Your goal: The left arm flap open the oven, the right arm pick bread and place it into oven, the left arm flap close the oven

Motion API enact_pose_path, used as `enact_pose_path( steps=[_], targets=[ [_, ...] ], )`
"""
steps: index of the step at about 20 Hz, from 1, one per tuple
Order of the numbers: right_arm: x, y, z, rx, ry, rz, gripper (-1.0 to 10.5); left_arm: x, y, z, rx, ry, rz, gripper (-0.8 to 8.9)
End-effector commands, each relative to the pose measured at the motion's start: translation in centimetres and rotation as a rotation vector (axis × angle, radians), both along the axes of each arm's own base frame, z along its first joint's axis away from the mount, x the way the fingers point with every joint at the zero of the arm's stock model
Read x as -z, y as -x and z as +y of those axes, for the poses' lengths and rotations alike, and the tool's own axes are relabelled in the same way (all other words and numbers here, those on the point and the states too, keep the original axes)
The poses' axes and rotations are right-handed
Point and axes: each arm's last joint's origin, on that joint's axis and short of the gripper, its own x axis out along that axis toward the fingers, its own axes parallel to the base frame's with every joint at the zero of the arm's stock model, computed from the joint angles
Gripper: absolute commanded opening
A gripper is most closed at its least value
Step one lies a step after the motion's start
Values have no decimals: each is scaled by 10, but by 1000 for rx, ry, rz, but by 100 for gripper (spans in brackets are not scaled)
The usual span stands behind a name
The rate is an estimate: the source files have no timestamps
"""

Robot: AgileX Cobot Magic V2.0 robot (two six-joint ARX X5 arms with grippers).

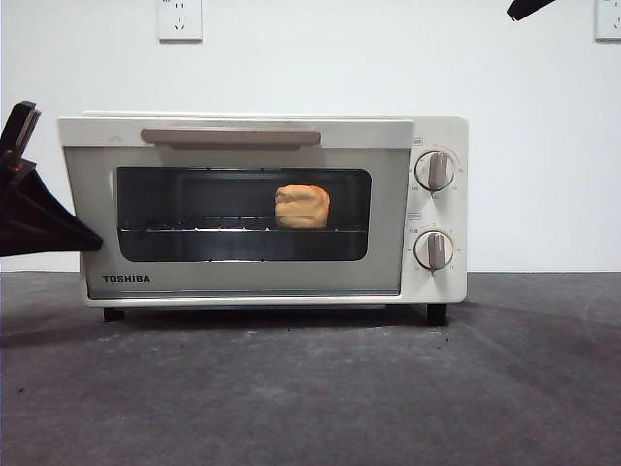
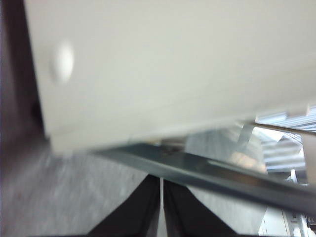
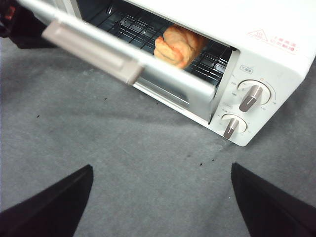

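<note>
- Fingers of the left arm (image 2: 161, 207) are pressed together with only a hairline slit between them, holding nothing.
- They sit at the oven's (image 1: 262, 209) left side, low against its cream wall and near the door's lower edge; that wrist view is blurred, so actual contact with the door cannot be judged.
- From the front, this arm shows as a dark wedge at the oven's left edge, its tip reaching the door's left border.
- Fingers of the right arm (image 3: 163, 202) are spread wide and empty, hanging above the grey tabletop (image 1: 310, 388) in front of the oven, well clear of it.
- From the front, that arm is only a black tip at the top right corner.
- Bread (image 1: 302, 207) lies on the wire rack (image 3: 128, 27) inside the oven, right of centre, seen through the dark glass.
- Door (image 3: 148, 74) stands almost shut: the right wrist view shows it tilted a little out at the top, a gap revealing bread and rack.
- Handle (image 1: 230, 137) runs along the door's top; two knobs (image 1: 434, 171) sit one above the other on the right panel.
</note>
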Motion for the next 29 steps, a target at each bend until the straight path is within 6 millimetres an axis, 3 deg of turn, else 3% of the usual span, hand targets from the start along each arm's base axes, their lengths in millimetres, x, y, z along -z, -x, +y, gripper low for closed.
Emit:
enact_pose_path(
  steps=[1, 7, 13, 29],
  targets=[
    [-1, 0, 3, 1, -12, 2, 444, -3, -6, 3, -20, 26, -4, 15],
    [-1, 0, 3, 2, -14, 2, 444, -14, -1, 3, -44, 0, -24, 16],
    [0, -1, 4, -2, -10, 9, 444, -44, 18, -4, -98, -130, -104, 16],
    [26, -12, 20, -72, -109, -2, 442, -146, 121, -36, -238, -613, -409, 16]
  ],
)
